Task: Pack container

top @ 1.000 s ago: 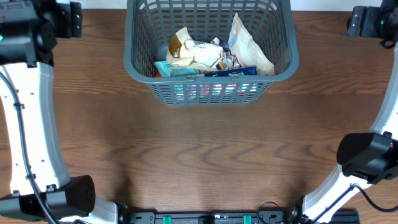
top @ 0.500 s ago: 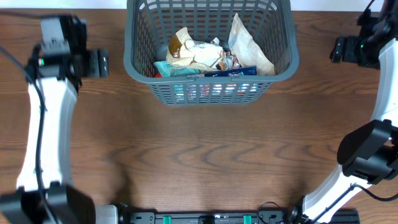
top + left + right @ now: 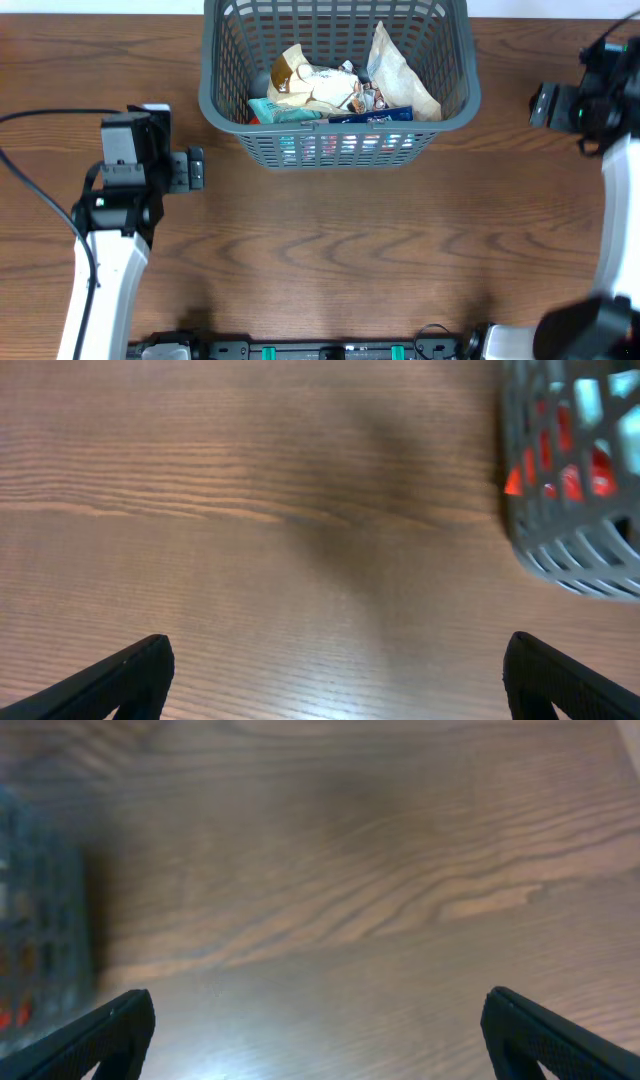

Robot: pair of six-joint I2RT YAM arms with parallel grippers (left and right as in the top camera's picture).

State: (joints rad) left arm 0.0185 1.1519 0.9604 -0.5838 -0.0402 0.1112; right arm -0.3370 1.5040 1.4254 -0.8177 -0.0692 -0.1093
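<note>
The container, a grey-green slotted basket, stands at the top middle of the wooden table and holds several snack packets. Its corner shows at the right of the left wrist view and dimly at the left edge of the right wrist view. My left gripper is open and empty, left of the basket's front corner; its fingers frame bare wood in the left wrist view. My right gripper is open and empty to the right of the basket, over bare wood in the right wrist view.
The wooden table stretches below the basket. A black rail runs along the front edge.
My left arm has swung down and right from the top left corner toward the basket's front left. My right arm has moved down and slightly left at the right side.
</note>
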